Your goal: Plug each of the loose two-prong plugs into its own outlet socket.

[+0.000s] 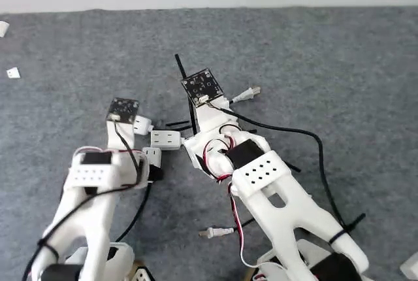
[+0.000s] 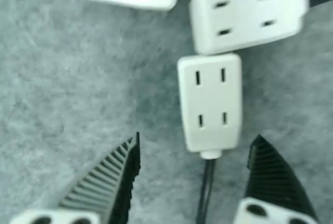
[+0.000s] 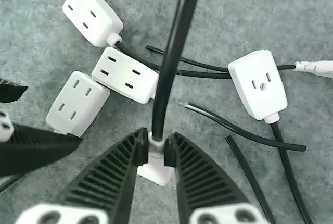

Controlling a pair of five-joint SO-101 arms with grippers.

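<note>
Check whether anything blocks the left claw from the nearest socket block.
Nothing visible does. The open left claw straddles the near end of the socket block; only the block's own cord trails back toward the arm.

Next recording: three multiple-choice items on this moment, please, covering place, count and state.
1. What lies at the left gripper's fingertips? A white outlet block; B blue cup; C screwdriver
2. White outlet blocks in the right wrist view? A two; B four; C seven
3. The right gripper is: A open; B shut on a white plug; C shut on a pen
1 A: its cord end sits between the open fingers. 2 B: three clustered, one apart. 3 B: fingers pinch the plug.
</note>
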